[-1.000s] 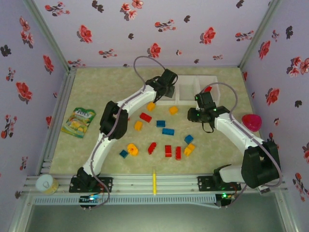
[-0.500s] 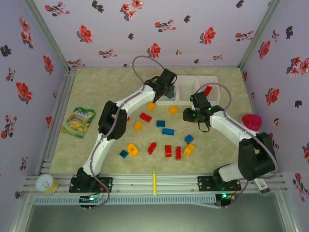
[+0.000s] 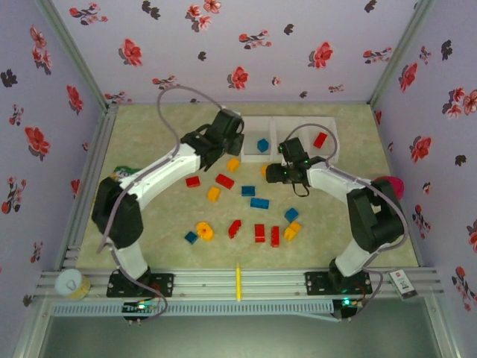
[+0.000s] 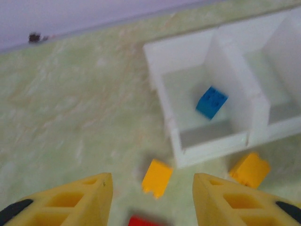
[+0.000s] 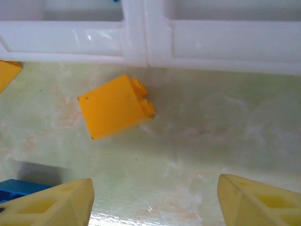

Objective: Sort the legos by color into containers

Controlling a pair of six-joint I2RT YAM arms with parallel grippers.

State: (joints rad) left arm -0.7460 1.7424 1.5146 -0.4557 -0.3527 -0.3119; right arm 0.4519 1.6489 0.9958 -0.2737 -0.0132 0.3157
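Note:
The containers [image 3: 287, 121] are a row of white bins at the back of the table. A blue lego [image 3: 262, 145] lies in the left bin and a red lego [image 3: 320, 139] in the right one. Several red, blue and orange legos lie loose on the mat in front. My left gripper [image 3: 221, 151] [image 4: 151, 188] is open and empty, above an orange lego [image 4: 157, 177] near the left bin's front corner. My right gripper [image 3: 271, 173] [image 5: 155, 181] is open and empty, low over the mat, just short of another orange lego [image 5: 115, 107] by the bins' front wall [image 5: 141, 40].
A blue brick [image 5: 19, 188] lies beside my right gripper's left finger. A thin yellow stick [image 3: 238, 282] rests on the front rail and a tape roll [image 3: 71, 283] at the near left. A pink object [image 3: 391, 184] sits at the right wall. The green snack packet [image 3: 121, 172] peeks out behind the left arm.
The left arm swung back and left from the left bin, where a blue brick now lies. The right gripper moved left off the right bin and opened; the red brick stays inside.

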